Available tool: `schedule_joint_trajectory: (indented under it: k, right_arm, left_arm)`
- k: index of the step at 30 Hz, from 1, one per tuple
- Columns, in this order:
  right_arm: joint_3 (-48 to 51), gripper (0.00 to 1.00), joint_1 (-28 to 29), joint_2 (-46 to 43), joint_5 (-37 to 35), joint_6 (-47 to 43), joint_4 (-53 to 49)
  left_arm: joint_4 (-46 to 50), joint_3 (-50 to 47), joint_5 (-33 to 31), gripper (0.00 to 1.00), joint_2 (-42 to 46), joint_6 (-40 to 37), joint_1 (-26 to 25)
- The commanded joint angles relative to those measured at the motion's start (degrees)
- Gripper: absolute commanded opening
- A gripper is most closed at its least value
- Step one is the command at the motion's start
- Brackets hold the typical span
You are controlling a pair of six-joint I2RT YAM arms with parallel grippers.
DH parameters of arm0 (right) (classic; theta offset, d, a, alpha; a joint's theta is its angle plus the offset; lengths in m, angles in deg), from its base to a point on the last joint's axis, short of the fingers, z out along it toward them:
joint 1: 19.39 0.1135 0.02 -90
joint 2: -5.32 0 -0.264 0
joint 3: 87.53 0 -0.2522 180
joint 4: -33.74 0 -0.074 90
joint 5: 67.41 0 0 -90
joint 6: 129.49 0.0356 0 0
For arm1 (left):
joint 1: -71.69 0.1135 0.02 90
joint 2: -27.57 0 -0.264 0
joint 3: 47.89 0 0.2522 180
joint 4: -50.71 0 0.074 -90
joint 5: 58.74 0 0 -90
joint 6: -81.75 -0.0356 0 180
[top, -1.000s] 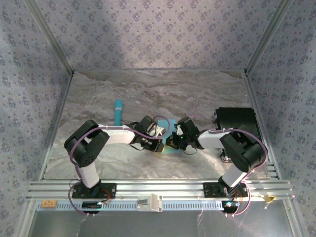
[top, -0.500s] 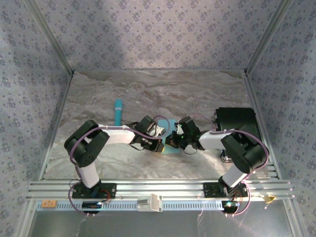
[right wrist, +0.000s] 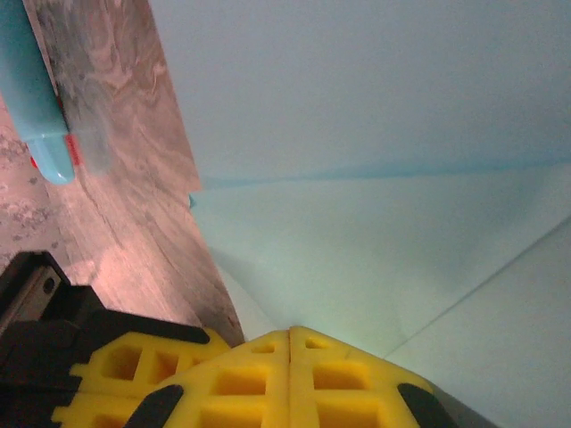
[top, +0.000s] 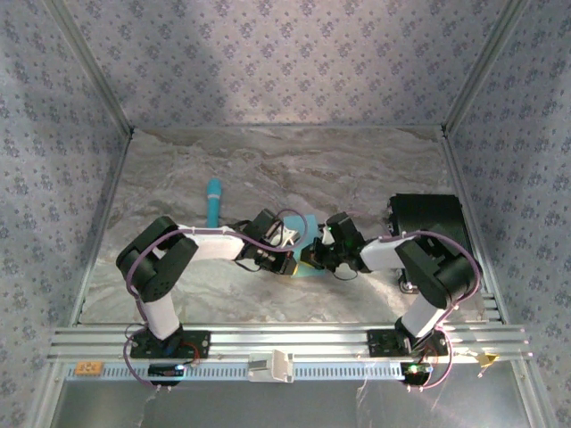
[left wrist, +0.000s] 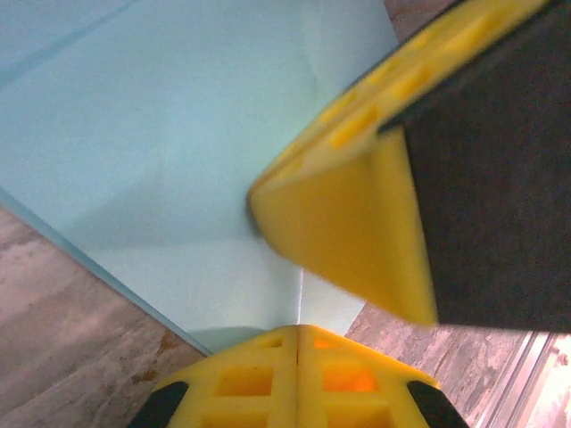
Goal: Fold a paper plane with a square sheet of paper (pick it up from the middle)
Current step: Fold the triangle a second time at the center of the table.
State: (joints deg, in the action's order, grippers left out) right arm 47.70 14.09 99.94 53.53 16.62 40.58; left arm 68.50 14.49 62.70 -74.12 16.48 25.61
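The square sheet of paper (top: 308, 228) is light cyan and lies partly folded on the marble table between both arms. In the left wrist view the paper (left wrist: 178, 134) shows creases, and a folded edge runs up from my left gripper (left wrist: 297, 328), which is shut with its tips down on the sheet. My right gripper (right wrist: 290, 332) is also shut, its tips resting on the paper (right wrist: 375, 134) near a diagonal crease. From above, the left gripper (top: 290, 259) and right gripper (top: 313, 257) almost touch over the sheet. The right gripper's yellow fingers (left wrist: 357, 223) loom close in the left wrist view.
A turquoise pen-like stick (top: 213, 203) lies on the table behind the left arm, and its end (right wrist: 36, 98) lies well to the left of the paper. A black box (top: 426, 219) stands at the right. An aluminium rail (top: 285, 341) runs along the near edge.
The right arm's wrist and elbow are where they were before. The left arm and the paper look unmoved.
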Motion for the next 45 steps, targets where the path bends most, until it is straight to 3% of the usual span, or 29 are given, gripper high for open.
schedule_joint_trajectory:
  k: [1,14,20,24,34,45]
  right_arm:
    - [-0.4,0.03,-3.5,1.6,-3.7,-1.0,-2.4]
    - [-0.8,0.04,-11.0,1.7,-4.0,-2.6,-2.4]
    - [-2.2,0.04,-11.6,-3.2,-5.8,-5.2,-9.0]
    - [-1.0,0.05,-10.1,-9.1,-11.7,-6.0,-14.6]
    - [5.2,0.10,-3.3,-19.1,-15.6,-1.6,-17.5]
    - [6.1,0.17,0.2,-21.4,-15.2,1.4,-19.2]
  left_arm:
    - [5.8,-2.0,-2.7,0.00,-2.5,0.0,-0.7]
    - [5.9,-2.0,-3.0,0.00,-2.5,-0.3,-0.5]
    - [5.6,-2.0,-2.7,0.00,-1.6,-0.3,-0.6]
    - [6.9,0.5,-2.4,0.02,-0.6,-0.1,-0.5]
    - [10.1,10.2,-1.4,0.18,3.4,-0.2,0.9]
    - [12.3,15.9,-1.6,0.13,-4.9,-3.4,3.4]
